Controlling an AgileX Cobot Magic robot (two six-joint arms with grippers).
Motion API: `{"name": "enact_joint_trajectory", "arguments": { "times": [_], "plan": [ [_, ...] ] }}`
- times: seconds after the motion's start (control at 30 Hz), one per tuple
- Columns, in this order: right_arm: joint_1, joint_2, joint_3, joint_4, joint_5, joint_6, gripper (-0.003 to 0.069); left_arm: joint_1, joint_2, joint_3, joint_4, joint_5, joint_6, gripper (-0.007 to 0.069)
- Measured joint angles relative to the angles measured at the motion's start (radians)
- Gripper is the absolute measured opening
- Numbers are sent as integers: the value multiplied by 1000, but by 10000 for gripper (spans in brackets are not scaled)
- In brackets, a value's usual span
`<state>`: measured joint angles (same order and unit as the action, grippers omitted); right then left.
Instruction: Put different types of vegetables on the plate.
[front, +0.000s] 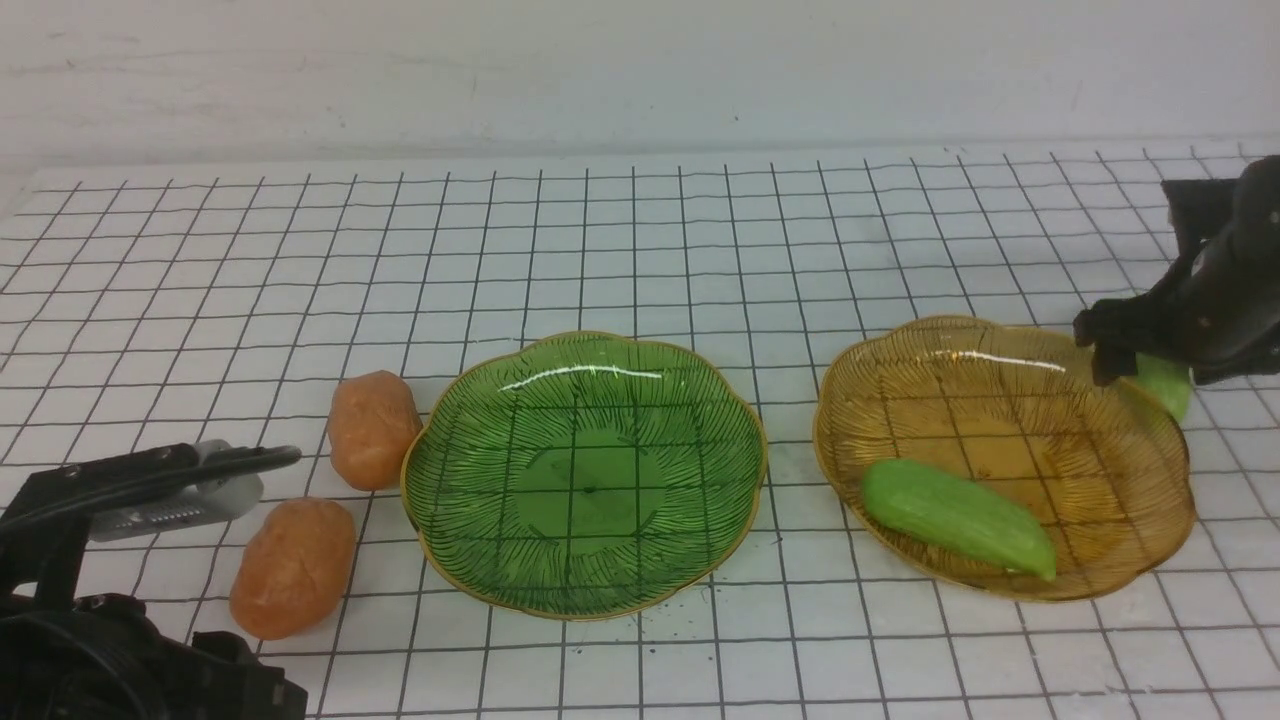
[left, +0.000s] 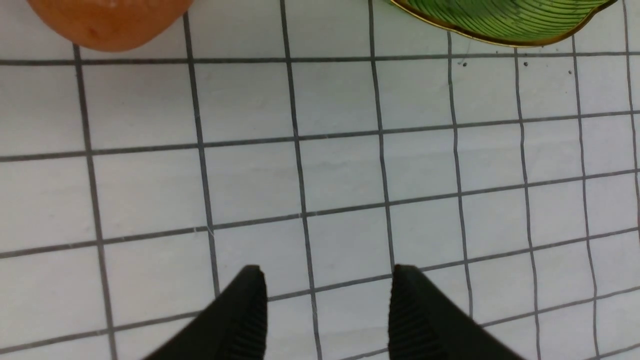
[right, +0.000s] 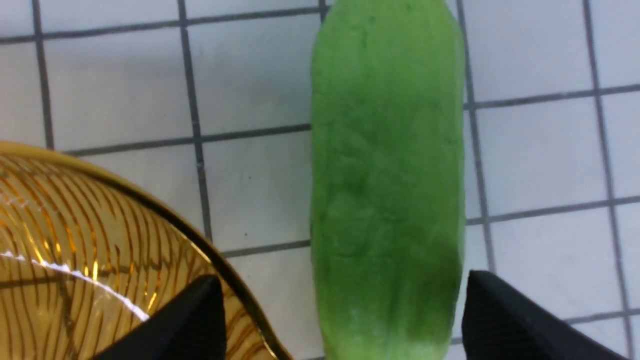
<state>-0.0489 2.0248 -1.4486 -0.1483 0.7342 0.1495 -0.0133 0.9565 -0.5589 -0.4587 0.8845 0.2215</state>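
Green gourd (right: 387, 180), smooth, plump (faintly ribbed, perhaps; view blurred).

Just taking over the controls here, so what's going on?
The right gripper is open over the green gourd beside the amber plate, apparently about to grasp it. Another gourd is already on that plate. The left gripper is open and empty; two potatoes lie left of the green plate.
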Motion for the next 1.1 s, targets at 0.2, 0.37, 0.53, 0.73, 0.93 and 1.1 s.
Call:
{"name": "enact_joint_trajectory", "arguments": {
  "times": [0.2,0.37,0.53,0.73,0.93,1.1],
  "plan": [
    [0,0,-155,-1,217,-2,577,0,0,0,0,-4,0,311],
    [0,0,-248,-38,461,-49,461,0,0,0,0,-7,0,311],
    [-15,0,-184,-81,483,-52,160,0,1,0,-1,-7,1,311],
    [-17,3,-66,-10,484,-38,-7,0,1,0,-1,-10,1,311],
    [-12,5,-31,115,484,-85,-14,0,1,0,-2,-11,1,311],
    [25,5,-30,206,484,-138,-14,0,1,0,-2,-12,1,311]
  ]
}}
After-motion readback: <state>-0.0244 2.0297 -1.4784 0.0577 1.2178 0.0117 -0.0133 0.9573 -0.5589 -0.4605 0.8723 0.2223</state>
